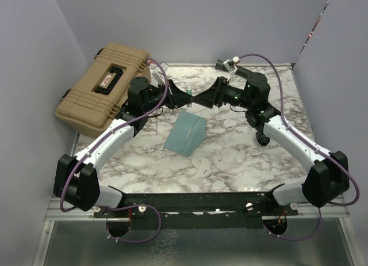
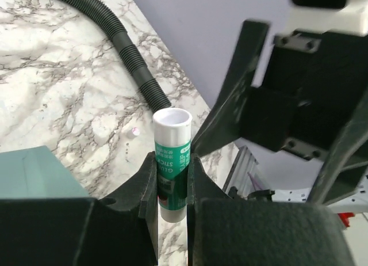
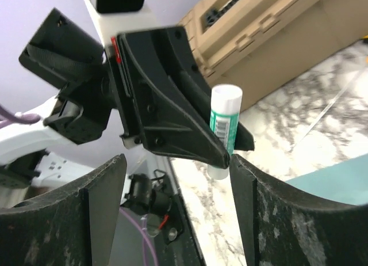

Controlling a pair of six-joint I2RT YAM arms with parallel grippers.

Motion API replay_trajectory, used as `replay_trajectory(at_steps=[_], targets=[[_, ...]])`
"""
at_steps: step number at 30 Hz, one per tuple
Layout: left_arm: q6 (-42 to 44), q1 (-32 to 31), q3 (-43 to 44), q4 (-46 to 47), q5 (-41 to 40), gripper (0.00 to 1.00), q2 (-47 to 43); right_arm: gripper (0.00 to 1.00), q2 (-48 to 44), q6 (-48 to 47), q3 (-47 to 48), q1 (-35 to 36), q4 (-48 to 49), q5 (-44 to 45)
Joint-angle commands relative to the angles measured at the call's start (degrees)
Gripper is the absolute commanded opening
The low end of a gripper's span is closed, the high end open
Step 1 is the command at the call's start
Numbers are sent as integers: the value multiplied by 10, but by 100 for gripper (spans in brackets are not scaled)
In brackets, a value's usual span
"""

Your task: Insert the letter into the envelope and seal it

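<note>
Left jaws clamped on glue stick, right jaws spread wide opposite, envelope lying near, tan case beyond

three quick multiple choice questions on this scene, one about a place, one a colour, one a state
1. Where is the tan case?
A) at the far left corner of the table
B) at the near right edge
C) on top of the envelope

2. What colour is the envelope?
A) red
B) teal
C) white

3. What state is the glue stick in?
A) lying flat on the marble
B) standing inside the case
C) clamped between the left fingers

Answers:
1 A, the top view shows it at the far left corner.
2 B, it is a flat teal shape mid-table.
3 C, the left wrist view shows both fingers pressed on it, while the right fingers stand open.
</note>
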Motion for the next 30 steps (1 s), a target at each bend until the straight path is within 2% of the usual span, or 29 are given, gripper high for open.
replay_trajectory(at_steps=[1, 3, 5, 8, 11, 16, 19, 26, 29, 30], targets=[[139, 0, 17, -64, 2, 0, -9, 75, -56, -114, 79, 1, -198, 121], [160, 0, 19, -64, 13, 0, -11, 74, -60, -123, 102, 1, -244, 180], [170, 0, 23, -64, 33, 0, -6, 70, -42, -133, 133, 1, -266, 194], [163, 0, 34, -55, 86, 0, 7, 64, 8, -159, 194, 2, -293, 138], [147, 0, 49, -44, 135, 0, 18, 63, 38, -187, 229, 2, -309, 98], [143, 1, 47, -45, 110, 0, 8, 62, 64, -197, 282, 4, -381, 143], [123, 1, 49, -29, 127, 0, 13, 62, 76, -209, 288, 11, -401, 156], [101, 1, 55, -13, 173, 0, 20, 63, 72, -222, 256, 12, -367, 24], [97, 0, 57, -12, 187, 0, 23, 60, 68, -223, 249, 12, -368, -9], [97, 0, 57, -13, 188, 0, 22, 55, 68, -222, 248, 12, -369, -14]])
